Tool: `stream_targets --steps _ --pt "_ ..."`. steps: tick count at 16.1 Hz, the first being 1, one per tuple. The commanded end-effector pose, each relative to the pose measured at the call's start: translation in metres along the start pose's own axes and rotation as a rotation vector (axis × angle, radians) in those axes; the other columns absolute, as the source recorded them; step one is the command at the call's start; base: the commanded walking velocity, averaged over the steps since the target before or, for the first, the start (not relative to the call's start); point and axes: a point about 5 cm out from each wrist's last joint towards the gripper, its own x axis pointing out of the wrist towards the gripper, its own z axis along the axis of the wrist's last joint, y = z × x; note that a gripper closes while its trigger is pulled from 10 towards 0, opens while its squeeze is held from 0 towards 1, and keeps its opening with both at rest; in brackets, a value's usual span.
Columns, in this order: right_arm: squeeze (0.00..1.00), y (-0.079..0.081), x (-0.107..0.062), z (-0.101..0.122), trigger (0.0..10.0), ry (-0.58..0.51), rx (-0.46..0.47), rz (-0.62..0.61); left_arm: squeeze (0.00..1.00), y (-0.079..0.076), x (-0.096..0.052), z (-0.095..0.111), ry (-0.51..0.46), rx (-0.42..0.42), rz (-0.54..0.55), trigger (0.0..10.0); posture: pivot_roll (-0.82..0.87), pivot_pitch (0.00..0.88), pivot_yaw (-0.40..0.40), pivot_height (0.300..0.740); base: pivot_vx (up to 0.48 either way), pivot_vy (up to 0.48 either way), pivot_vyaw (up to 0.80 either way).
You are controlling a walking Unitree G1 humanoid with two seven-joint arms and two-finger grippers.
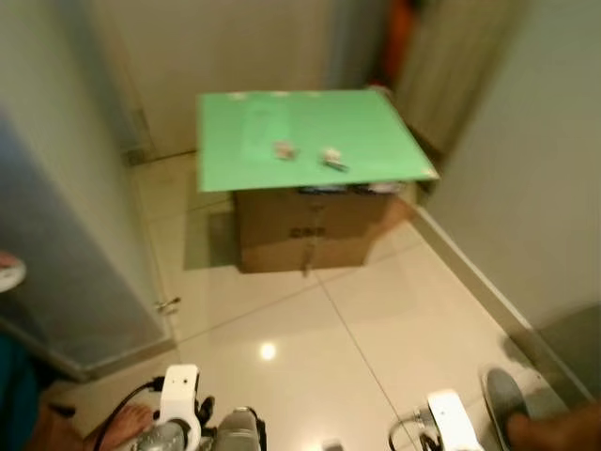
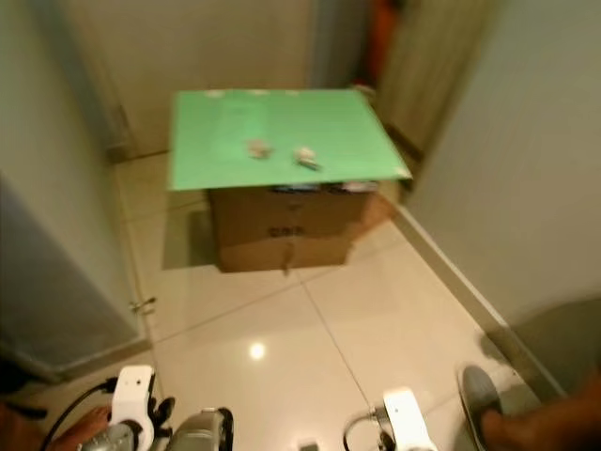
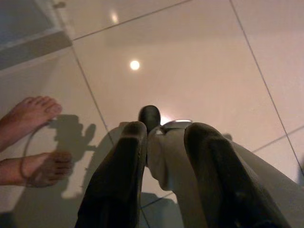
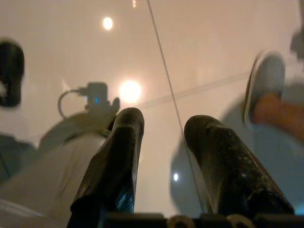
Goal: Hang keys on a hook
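Keys (image 1: 332, 160) far off on green board (image 1: 225, 160); both grippers (image 3: 164, 142) (image 4: 164, 142) spread, empty. Risk: bare feet (image 3: 31, 118) near robot w/ walking.

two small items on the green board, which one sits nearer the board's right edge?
The one with the dark streak on the green board. It lies to the right of the paler, rounder one, a gap apart. Blur hides which one is the keys.

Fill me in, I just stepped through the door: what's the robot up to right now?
Nothing is being handled yet. The robot faces a brown cardboard box topped by a flat green board, where two small pale items, too blurred to identify, lie. Both arms hang low over the glossy tiled floor: the left gripper and right gripper are open and empty. A person's bare feet stand nearby.
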Motion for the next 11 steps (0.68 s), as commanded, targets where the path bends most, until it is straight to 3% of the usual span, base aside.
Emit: stream_targets --steps 1,6,8,11 --pt "0.0 -0.006 -0.001 -0.002 10.0 -0.001 0.0 -0.029 0.0 -0.007 0.005 0.017 -0.049 0.028 -0.032 10.0 0.07 0.097 -0.042 0.74 0.371 0.0 0.0" --pt "0.0 -0.011 -0.001 0.007 10.0 -0.061 0.115 -0.07 0.0 -0.019 0.008 0.03 -0.103 0.069 -0.099 10.0 0.04 0.104 -0.025 0.74 0.368 0.0 0.0" --pt "0.0 -0.015 0.001 0.033 10.0 -0.198 0.267 -0.065 0.0 -0.023 0.009 0.041 -0.15 0.071 -0.119 10.0 0.05 0.109 -0.027 0.74 0.366 0.0 0.0" --pt "0.0 -0.027 -0.003 0.087 10.0 -0.448 0.334 -0.047 0.0 -0.032 0.009 0.078 -0.328 0.084 -0.183 10.0 0.05 0.109 -0.029 0.74 0.365 0.0 0.0"
